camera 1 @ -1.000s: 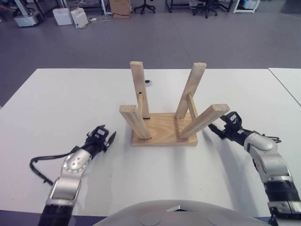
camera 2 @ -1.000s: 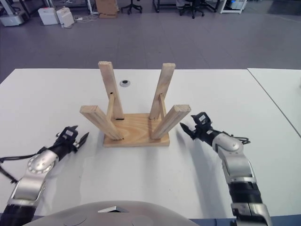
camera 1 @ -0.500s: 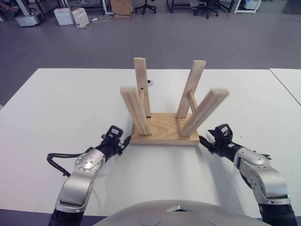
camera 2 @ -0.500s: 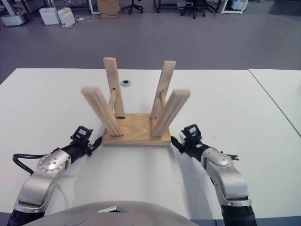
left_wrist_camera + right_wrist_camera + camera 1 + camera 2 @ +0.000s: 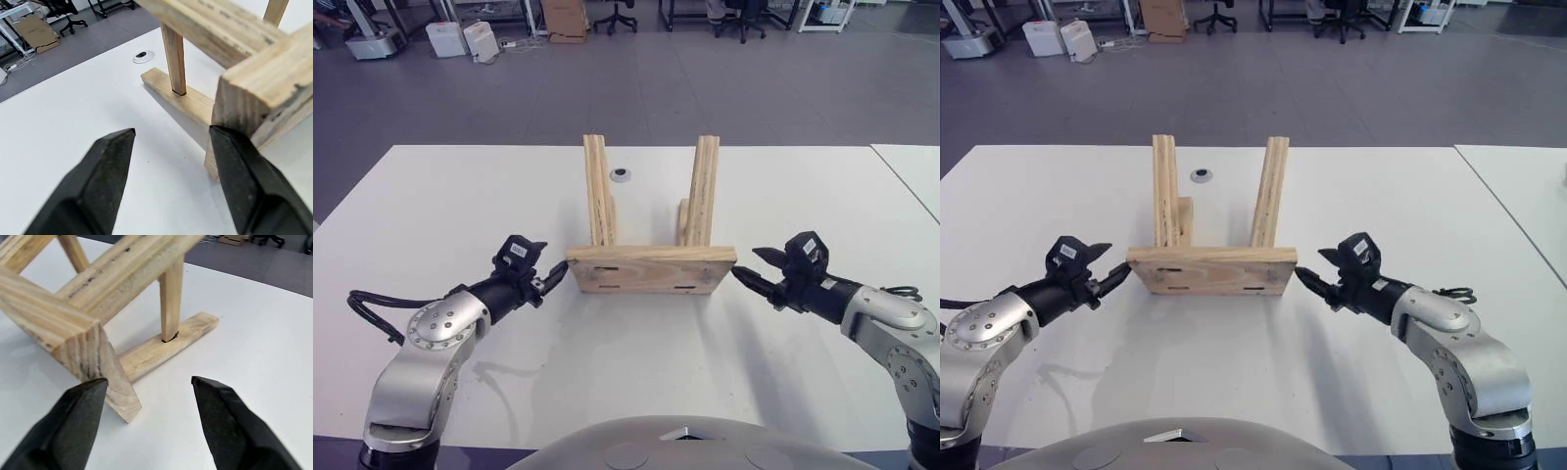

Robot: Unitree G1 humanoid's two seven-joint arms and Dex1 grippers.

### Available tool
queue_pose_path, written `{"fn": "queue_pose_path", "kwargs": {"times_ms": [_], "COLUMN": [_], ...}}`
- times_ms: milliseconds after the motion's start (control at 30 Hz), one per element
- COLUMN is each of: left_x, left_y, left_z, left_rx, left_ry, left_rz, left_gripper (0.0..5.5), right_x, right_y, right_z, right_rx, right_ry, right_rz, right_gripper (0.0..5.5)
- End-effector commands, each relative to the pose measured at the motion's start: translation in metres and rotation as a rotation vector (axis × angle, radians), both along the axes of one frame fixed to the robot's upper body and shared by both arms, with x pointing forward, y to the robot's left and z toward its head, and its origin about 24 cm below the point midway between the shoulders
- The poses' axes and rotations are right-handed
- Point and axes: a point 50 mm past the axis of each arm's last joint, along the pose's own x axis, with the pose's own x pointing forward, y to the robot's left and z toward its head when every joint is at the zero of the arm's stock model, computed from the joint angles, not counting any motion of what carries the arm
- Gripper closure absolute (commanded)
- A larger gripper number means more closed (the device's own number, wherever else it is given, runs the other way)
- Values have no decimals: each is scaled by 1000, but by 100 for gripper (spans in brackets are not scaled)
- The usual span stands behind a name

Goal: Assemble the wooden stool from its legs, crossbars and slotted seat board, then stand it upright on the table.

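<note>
The assembled wooden stool lies on its side in the middle of the table. Its slotted seat board (image 5: pixel 651 269) stands on edge and faces me, and its legs (image 5: pixel 599 191) point away from me. In the left wrist view a lower leg (image 5: pixel 181 98) rests flat on the table, with a crossbar (image 5: pixel 174 61) rising from it. My left gripper (image 5: pixel 551 279) is open at the board's left end, one finger (image 5: pixel 244 191) against the board's corner (image 5: pixel 264 98). My right gripper (image 5: pixel 749 271) is open at the right end, one finger (image 5: pixel 73 426) beside the corner (image 5: pixel 98 362).
The white table (image 5: pixel 460 196) has free room on all sides of the stool. A small round dark cap (image 5: pixel 621 174) sits in the tabletop behind the stool. A second table's edge (image 5: pixel 915 166) shows at the far right.
The stool has tipped from upside down, legs up, onto its side, with the seat board now on edge towards me. Both grippers have risen and stayed at the board's two ends.
</note>
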Motion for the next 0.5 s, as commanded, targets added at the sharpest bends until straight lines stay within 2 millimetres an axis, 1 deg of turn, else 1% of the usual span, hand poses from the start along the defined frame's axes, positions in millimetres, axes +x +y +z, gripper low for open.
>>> {"fn": "queue_pose_path", "kwargs": {"times_ms": [33,67,100,133,200,300,367,433,500], "left_x": [5,6,12,19,36,57,63,63,63], "left_y": [38,40,37,33,25,4,-6,-8,-6], "left_z": [-4,-5,-5,-5,-7,-8,-10,-13,-14], "left_rx": [104,88,55,33,-4,-28,-37,-42,-28], "left_ry": [36,72,90,90,96,115,138,164,179], "left_rz": [-147,-241,-332,-393,-490,-620,-684,-722,-738], "left_gripper": [269,269,269,269,269,269,269,298,340], "right_x": [11,15,21,27,41,58,61,62,62], "right_y": [-32,-34,-33,-33,-27,-2,8,14,14], "right_z": [11,12,10,7,-4,-11,-15,-19,-23], "right_rx": [-119,-105,-70,-34,-24,16,22,20,3], "right_ry": [-17,-3,14,28,43,32,41,57,75], "right_rz": [196,274,341,385,461,558,616,640,645], "right_gripper": [228,228,228,228,228,228,228,228,267]}}
